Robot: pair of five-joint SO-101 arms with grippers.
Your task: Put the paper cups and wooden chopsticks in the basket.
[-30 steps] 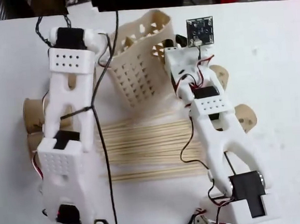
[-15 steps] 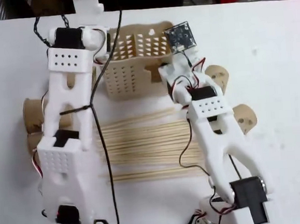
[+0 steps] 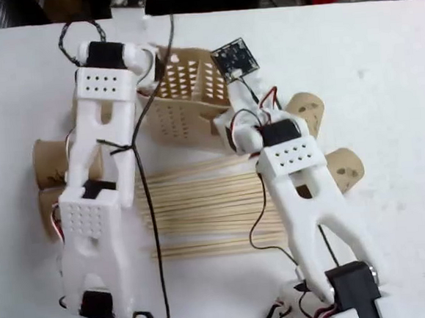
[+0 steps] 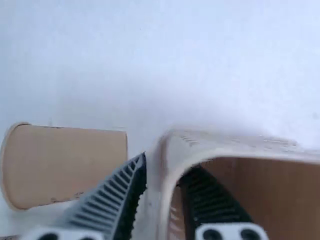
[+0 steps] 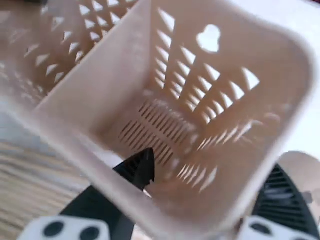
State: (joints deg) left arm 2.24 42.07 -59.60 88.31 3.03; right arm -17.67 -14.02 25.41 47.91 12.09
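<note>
High view gives me the basket (image 3: 183,113) roughly upright at the far side of the table (image 3: 383,79), between my two arms. The wooden chopsticks (image 3: 201,204) lie in a flat pile just in front of it. Paper cups (image 3: 50,158) lie on their sides out past each arm, so nothing is in the basket yet. My left gripper (image 4: 161,187) pinches the basket's thin wall, with one finger inside and one outside. My right gripper (image 5: 207,172) is wide, with the basket's near corner between its fingers, and I cannot tell if it squeezes. I think the basket is light and bendy and tips easily, so the rim is the best place to hold it. The cups look light and easy to squash and may roll, so I would pinch them softly at the rim. The sticks look stiff, thin and smooth, so I would grab a few at their middle.
</note>
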